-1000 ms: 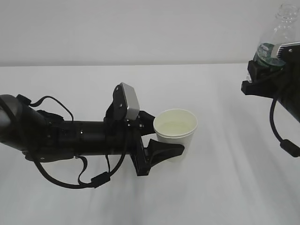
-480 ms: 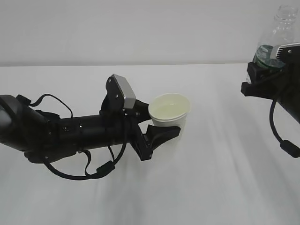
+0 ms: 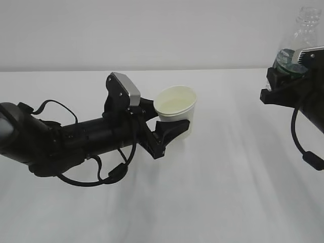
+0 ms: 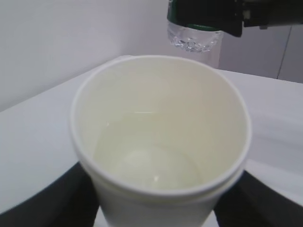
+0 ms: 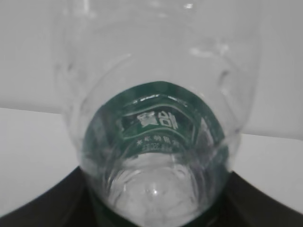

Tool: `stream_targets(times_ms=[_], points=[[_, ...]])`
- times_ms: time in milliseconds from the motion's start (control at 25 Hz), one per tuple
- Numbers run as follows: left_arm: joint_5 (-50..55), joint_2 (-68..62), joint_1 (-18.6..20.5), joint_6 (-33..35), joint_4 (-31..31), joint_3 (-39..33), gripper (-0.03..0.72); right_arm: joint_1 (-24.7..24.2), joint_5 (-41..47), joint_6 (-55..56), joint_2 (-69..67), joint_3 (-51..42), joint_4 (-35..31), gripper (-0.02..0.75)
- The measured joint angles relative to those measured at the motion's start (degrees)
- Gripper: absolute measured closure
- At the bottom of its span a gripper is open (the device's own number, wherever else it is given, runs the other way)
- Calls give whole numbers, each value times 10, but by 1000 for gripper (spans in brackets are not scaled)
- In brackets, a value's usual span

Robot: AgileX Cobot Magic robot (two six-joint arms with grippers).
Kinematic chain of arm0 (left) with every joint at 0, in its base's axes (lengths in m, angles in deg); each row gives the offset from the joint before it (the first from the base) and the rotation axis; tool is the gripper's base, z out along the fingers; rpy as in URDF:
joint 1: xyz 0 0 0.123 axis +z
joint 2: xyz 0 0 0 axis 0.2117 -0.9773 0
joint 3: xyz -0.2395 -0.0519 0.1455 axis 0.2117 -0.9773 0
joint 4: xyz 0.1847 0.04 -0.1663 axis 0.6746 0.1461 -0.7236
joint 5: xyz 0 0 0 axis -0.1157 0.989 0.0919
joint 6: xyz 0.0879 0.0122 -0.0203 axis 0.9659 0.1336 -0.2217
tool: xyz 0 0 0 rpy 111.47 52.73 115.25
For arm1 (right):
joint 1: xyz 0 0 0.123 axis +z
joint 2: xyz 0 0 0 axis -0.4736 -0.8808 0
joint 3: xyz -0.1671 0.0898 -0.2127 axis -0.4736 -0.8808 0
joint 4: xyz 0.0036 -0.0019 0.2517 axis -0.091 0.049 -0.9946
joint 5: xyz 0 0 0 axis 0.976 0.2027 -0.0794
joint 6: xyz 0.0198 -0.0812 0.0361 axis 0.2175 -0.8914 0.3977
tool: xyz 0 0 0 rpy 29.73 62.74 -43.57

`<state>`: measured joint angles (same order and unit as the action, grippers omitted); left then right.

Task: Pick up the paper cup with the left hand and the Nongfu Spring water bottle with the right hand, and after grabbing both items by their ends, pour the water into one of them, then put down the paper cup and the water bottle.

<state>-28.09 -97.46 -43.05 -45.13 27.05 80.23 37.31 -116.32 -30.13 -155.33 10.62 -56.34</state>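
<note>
I see the paper cup (image 3: 175, 112) near the middle of my exterior view, small, white and tapered, with a rolled rim and a pale cream inside. It is tilted, mouth leaning toward the upper left, and lifted clear of the white surface. In my left wrist view it fills the frame, and a shallow pool of the water (image 4: 151, 168) lies clear in its bottom. The Nongfu Spring water bottle (image 3: 298, 38) stands upright at the upper right edge, clear, ribbed, capless, with a dark green label band.
</note>
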Motion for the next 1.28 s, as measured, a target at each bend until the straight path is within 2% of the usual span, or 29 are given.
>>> stream_targets(times_ms=[240,440,1280], points=[[-2,0,0,8,-43,-1,202,0,0,0,0,0,0,332],[-2,0,12,8,-53,-2,202,0,2,0,0,0,0,332],[-2,0,126,9,-56,-2,204,0,8,0,0,0,-2,332]])
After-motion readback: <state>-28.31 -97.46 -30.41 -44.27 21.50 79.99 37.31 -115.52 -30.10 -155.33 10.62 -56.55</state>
